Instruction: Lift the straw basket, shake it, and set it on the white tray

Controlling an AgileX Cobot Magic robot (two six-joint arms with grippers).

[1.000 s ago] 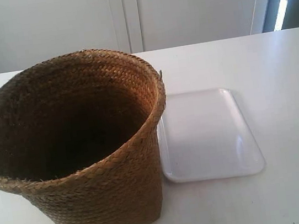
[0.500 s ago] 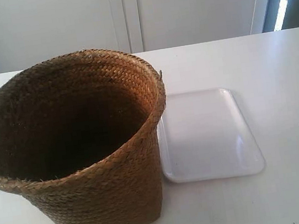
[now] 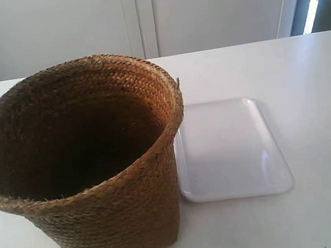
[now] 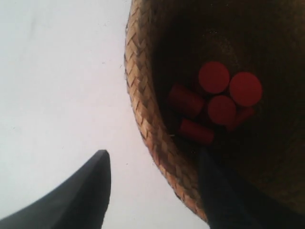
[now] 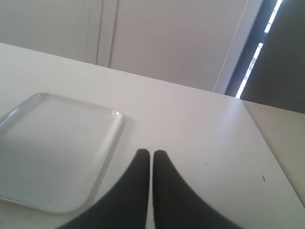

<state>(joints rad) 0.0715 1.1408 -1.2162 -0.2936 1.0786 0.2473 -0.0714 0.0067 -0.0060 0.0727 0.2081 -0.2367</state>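
White table [image 3: 307, 79], straw basket [image 3: 99, 219] beside white tray [image 3: 231, 152], left claw [image 4: 152, 151] spread astride rim, right claw [image 5: 151, 153] closed, empty

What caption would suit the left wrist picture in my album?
Open jaws straddle the rim of the braided brown straw basket, small red cylinders lying inside.

Red cylinders [image 4: 221, 109], white table [image 3: 307, 79]

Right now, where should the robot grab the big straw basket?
Probably the thick rim, from above: the straw basket is too wide to span, but its wall is thin. The open left gripper straddles the rim, one finger inside, one outside.
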